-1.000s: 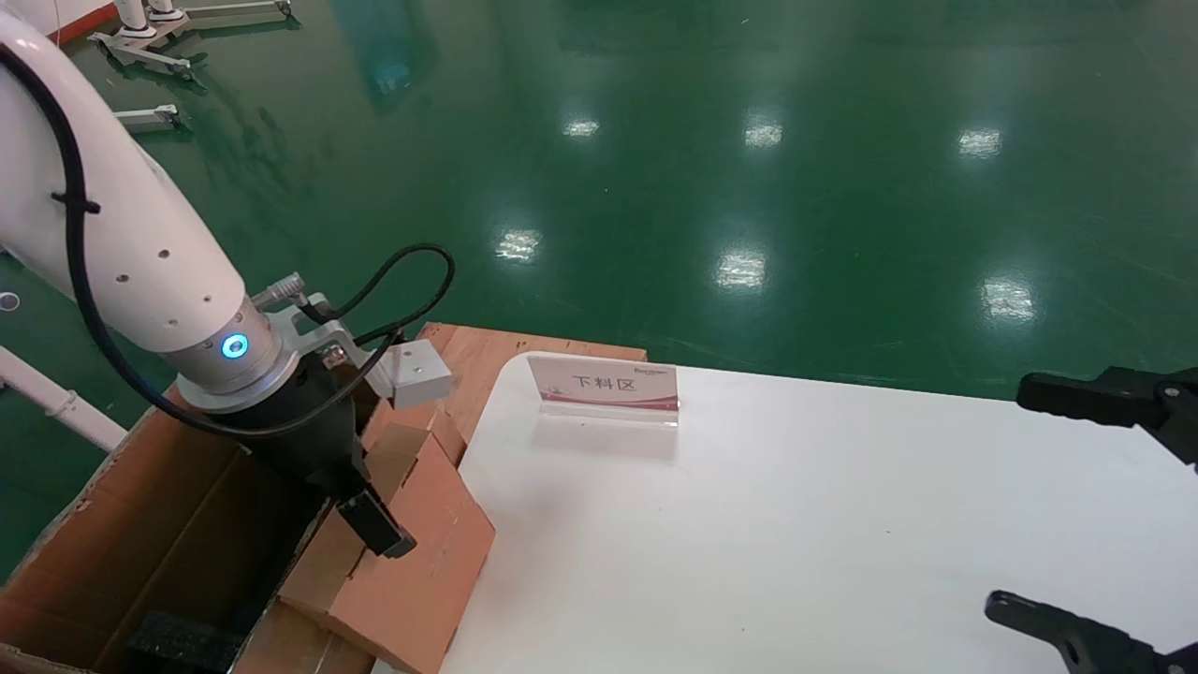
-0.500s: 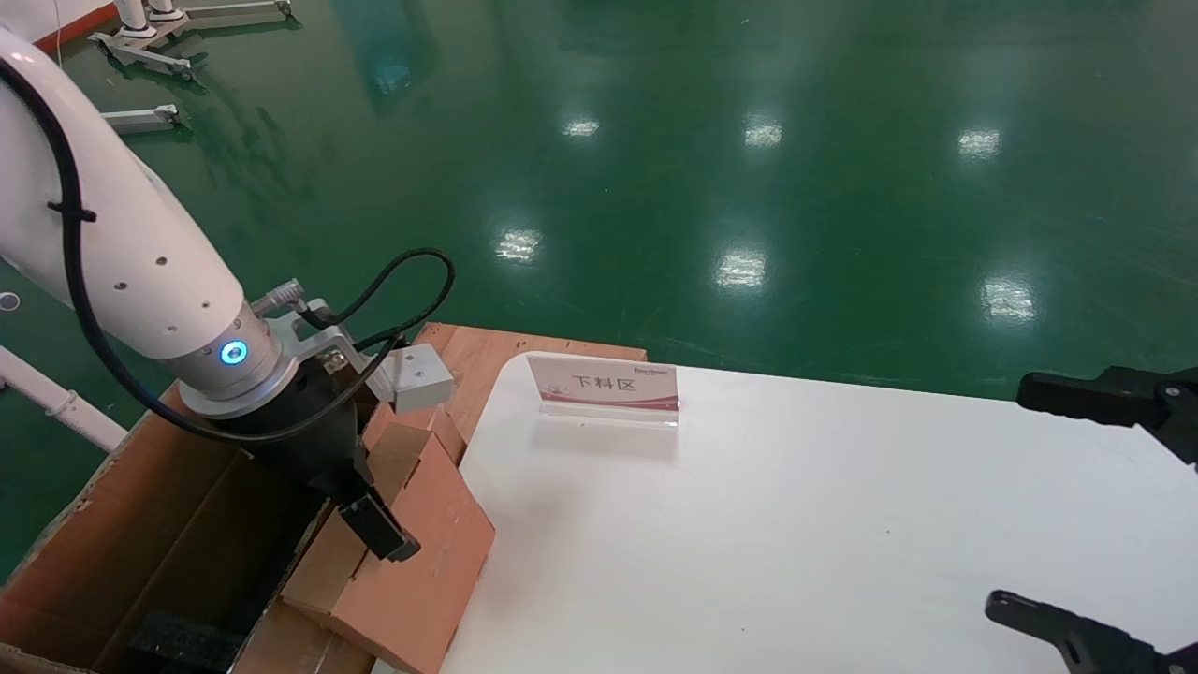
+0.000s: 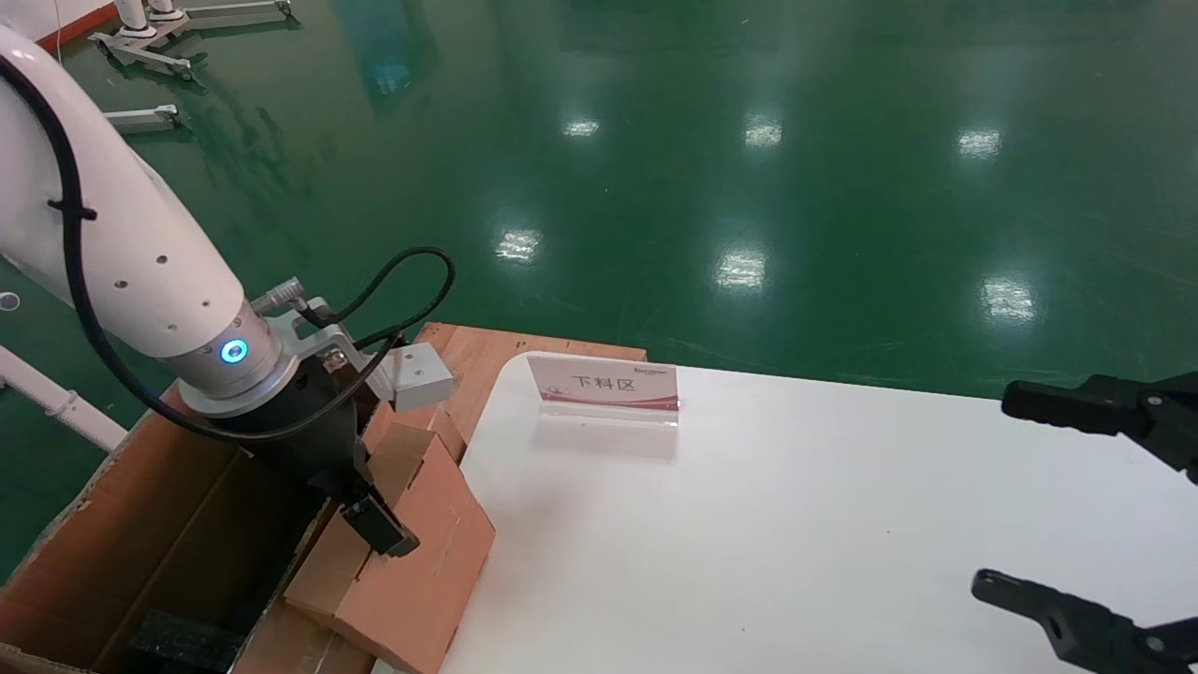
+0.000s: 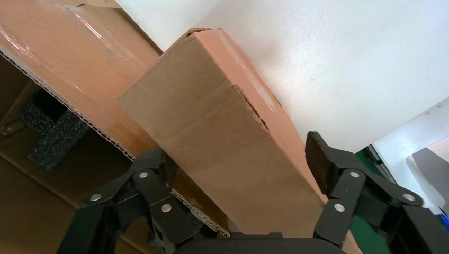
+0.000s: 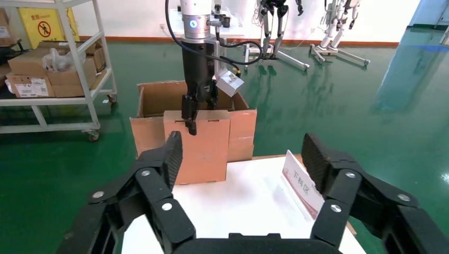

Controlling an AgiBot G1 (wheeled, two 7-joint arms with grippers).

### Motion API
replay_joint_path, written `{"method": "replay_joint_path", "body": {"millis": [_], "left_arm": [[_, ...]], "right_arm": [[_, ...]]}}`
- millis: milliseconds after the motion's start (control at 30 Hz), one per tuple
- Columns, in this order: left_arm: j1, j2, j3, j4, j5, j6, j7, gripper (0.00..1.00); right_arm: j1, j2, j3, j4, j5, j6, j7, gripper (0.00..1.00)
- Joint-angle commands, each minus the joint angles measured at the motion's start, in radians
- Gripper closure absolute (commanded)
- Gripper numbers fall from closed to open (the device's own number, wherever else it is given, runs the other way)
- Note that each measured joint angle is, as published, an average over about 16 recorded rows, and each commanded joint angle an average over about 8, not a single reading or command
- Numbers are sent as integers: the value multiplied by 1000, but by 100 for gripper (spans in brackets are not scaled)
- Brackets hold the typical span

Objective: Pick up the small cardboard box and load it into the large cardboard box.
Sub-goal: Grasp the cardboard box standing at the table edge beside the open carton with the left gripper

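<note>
The small cardboard box (image 3: 421,552) hangs tilted at the white table's left edge, over the near wall of the large cardboard box (image 3: 159,524). My left gripper (image 3: 365,524) is closing on the small box near its top; one finger (image 3: 379,534) lies on its outer face, the other is hidden. In the left wrist view the small box (image 4: 222,132) fills the space between the fingers of the gripper (image 4: 238,159), above the big carton's flap (image 4: 74,58). My right gripper (image 3: 1001,491) is open and empty over the table's right side.
Black foam (image 3: 178,641) lies on the large box's floor. A white and red sign stand (image 3: 604,386) stands at the back of the white table (image 3: 749,524). The right wrist view shows a shelf cart (image 5: 53,69) with cartons behind the large box (image 5: 159,98).
The left gripper and the small box have shifted very slightly toward the large box. The right gripper has closed a little over the table.
</note>
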Motion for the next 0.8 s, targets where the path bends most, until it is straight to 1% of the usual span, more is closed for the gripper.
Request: {"method": "replay_joint_path", "body": {"millis": [33,333,367,600,633,800], "left_arm": [[0,0,0,0,0,0,-1,100],[-1,1,-1,1,0,2,-2,100],[-1,1,-1,1,1,2,-2,100],[-1,1,-1,1,1,2,-2,100],[-1,1,-1,1,0,2,-2,100],[-1,2,-1,2,0,2,-2,100]], "right_arm": [[0,0,0,0,0,0,0,100],[0,0,0,0,0,0,0,100],[0,0,0,0,0,0,0,93],[0,0,0,0,0,0,0,6],[0,0,0,0,0,0,0,0],[0,0,0,0,0,0,0,0]]}}
